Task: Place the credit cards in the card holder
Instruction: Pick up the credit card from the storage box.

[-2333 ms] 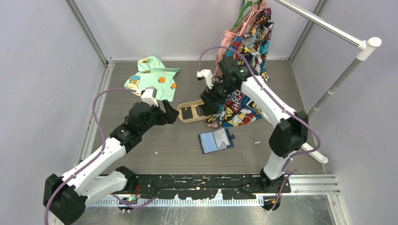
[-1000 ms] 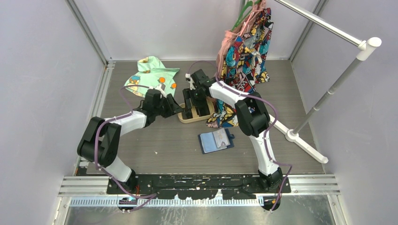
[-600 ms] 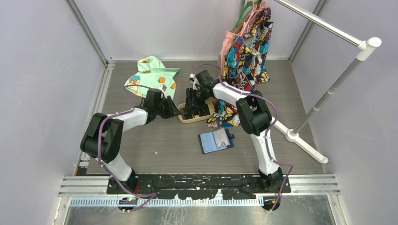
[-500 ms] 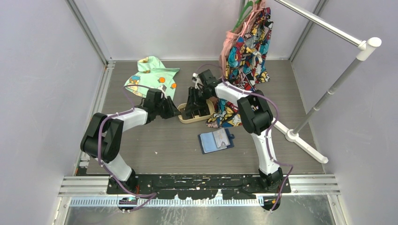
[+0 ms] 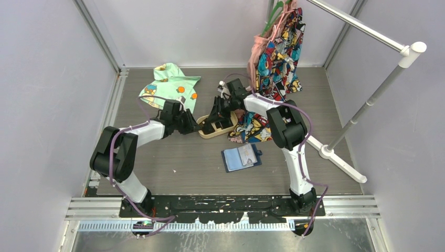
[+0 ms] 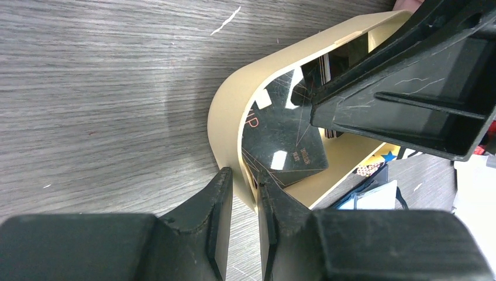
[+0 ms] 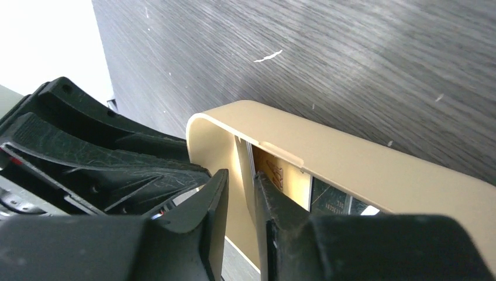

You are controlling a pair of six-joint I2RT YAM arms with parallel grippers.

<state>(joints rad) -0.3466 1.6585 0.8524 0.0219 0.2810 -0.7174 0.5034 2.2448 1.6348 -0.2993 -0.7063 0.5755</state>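
The tan tray [image 5: 218, 135] lies mid-table with the credit cards in it. A black card [image 6: 286, 146] lies flat in the tray, and an orange-yellow card [image 7: 281, 175] sits beside another black one [image 7: 333, 199]. My left gripper [image 5: 195, 126] is shut on the tray's [image 6: 228, 117] left end wall, one finger outside and one inside [image 6: 244, 175]. My right gripper [image 5: 211, 125] reaches down into that same end. Its jaws [image 7: 240, 178] stand a narrow gap apart around a thin card edge [image 7: 244, 158] by the wall [image 7: 351, 158]. The navy card holder [image 5: 241, 157] lies open nearer me [image 6: 374, 196].
A comic-print garment [image 5: 275, 52] hangs from a rack, and its hem [image 5: 257, 128] lies against the tray's right end. The rack's pole [image 5: 367, 26] and foot [image 5: 336, 157] stand on the right. A green patterned cloth [image 5: 170, 84] lies at the back left.
Both arms have reached in to the tray's left end. Both pairs of jaws have narrowed, the left onto the tray wall. The right wrist has shifted left.
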